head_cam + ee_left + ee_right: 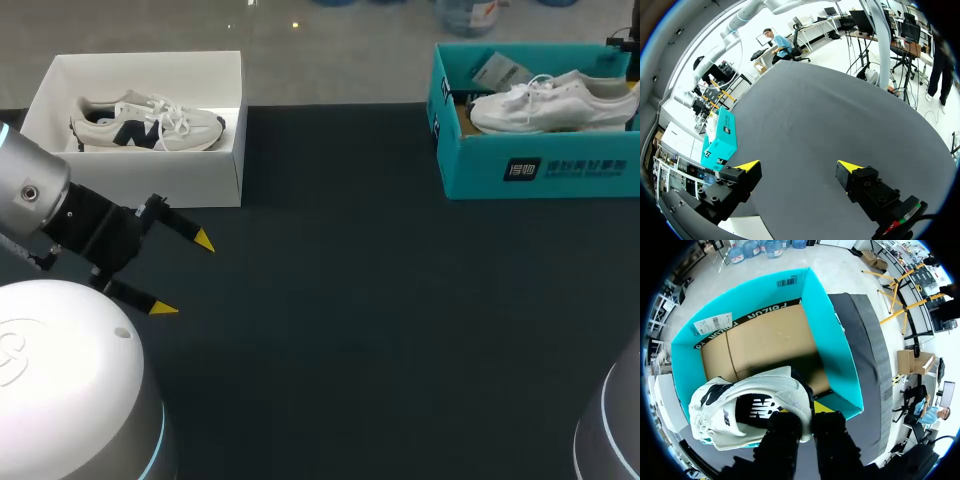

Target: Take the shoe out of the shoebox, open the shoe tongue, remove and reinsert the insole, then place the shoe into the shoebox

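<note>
Dark grey desk (380, 300) fills the scene; well above its near left the left gripper (185, 275) hangs with its fingers spread wide, holding nothing. Beyond it stands a white cardboard shoebox (190, 180) holding a cream sneaker with navy markings (145, 122). At the far right, the right gripper (802, 415) pinches the heel of a white lace-up shoe with a black insole (550, 100), which sits partly above the rim of the open teal cardboard shoebox (540, 170)
</note>
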`<state>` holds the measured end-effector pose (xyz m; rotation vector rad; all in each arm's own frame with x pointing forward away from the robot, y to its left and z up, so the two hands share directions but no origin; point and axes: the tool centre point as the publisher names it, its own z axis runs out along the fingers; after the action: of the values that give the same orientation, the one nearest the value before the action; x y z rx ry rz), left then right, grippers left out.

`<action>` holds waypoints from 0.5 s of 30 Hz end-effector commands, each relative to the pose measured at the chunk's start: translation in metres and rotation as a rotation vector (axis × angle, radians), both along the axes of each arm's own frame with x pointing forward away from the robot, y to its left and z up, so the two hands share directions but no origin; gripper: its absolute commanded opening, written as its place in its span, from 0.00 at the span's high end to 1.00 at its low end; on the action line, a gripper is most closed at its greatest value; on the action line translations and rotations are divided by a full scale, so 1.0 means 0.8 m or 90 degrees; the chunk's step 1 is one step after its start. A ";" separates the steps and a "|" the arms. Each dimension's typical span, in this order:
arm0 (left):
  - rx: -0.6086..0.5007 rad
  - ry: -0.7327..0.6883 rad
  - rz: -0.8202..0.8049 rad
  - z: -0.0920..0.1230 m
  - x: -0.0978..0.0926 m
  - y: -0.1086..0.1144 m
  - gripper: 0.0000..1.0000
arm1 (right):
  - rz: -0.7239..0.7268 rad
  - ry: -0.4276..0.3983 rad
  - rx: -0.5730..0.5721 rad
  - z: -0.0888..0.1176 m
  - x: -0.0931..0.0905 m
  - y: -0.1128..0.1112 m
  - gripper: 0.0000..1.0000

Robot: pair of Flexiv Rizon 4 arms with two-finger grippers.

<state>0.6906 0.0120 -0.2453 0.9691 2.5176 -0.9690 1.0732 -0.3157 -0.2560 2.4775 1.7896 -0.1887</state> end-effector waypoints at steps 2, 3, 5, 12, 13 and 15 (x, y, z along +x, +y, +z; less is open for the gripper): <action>0.002 0.000 0.000 0.000 -0.001 0.000 0.00 | 0.003 0.015 0.009 -0.029 0.009 0.001 1.00; 0.002 0.000 0.000 0.000 -0.001 0.000 0.00 | 0.004 0.020 0.011 -0.036 0.009 0.002 1.00; 0.002 0.000 0.000 0.000 -0.001 0.000 0.00 | 0.005 0.024 0.012 -0.047 0.007 0.004 1.00; 0.002 0.000 0.000 0.000 -0.001 0.000 0.00 | 0.006 0.038 0.021 -0.081 -0.001 0.017 1.00; 0.002 0.000 0.000 0.000 -0.001 0.000 0.00 | 0.006 0.040 0.021 -0.084 -0.003 0.019 1.00; 0.002 0.000 0.000 0.000 -0.001 0.000 0.00 | 0.005 0.043 0.023 -0.091 -0.006 0.022 1.00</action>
<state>0.6906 0.0120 -0.2453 0.9691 2.5176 -0.9690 1.0678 -0.3004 -0.3222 2.5168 1.8464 -0.2446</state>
